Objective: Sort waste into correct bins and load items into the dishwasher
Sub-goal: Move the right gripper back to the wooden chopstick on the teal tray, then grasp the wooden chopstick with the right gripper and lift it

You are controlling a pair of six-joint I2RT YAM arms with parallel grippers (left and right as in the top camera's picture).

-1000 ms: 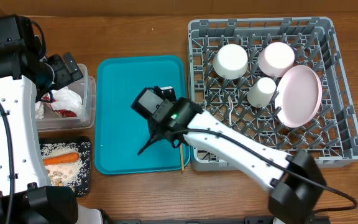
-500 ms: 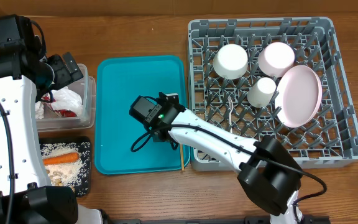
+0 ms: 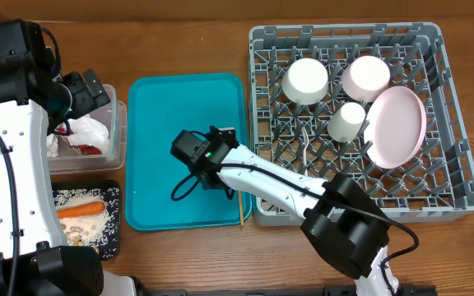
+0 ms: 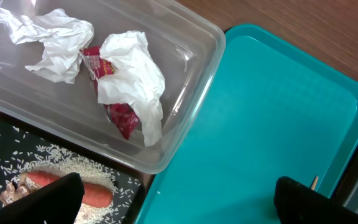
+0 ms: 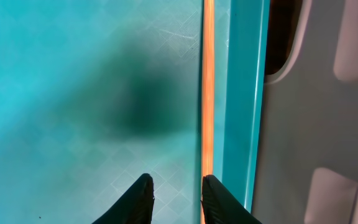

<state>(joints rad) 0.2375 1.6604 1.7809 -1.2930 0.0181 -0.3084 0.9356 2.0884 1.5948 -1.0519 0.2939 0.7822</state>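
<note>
right gripper (image 5: 177,182) is low over the teal serving tray (image 3: 163,115), on the tray's right side toward the near edge of the table. its fingers are parted by a narrow gap with only tray surface between them, so i read it as gripping nothing. the wooden chopstick (image 5: 207,93) lies flat along the inside of the tray's right rim. one fingertip (image 5: 219,199) sits over the chopstick's line, can't tell if it touches. in the overhead view the chopstick is a thin line at the tray's near right corner, just beside the rack.

left gripper (image 4: 178,186) hangs over the clear tub (image 4: 197,81) by the left edge of the table, fingers spread wide and empty. the tub holds two crumpled white napkins (image 4: 135,68) with the red wrapper (image 4: 120,115) between them.

the black tray (image 3: 113,197) is at the near left corner, just nearside of the tub. the carrot stick (image 4: 95,193) lies in it on loose white rice (image 4: 17,165), with a brownish scrap (image 4: 11,194) at its end.

the grey dish rack (image 3: 451,177) fills the right side of the table. the white bowl (image 3: 306,80) and pink bowl (image 3: 365,76) are along its far side. the small white cup (image 3: 350,119) is nearside of them, and the pink plate (image 3: 397,125) stands tilted just right of the cup. the white fork (image 3: 303,141) lies on the grid left of the cup.
</note>
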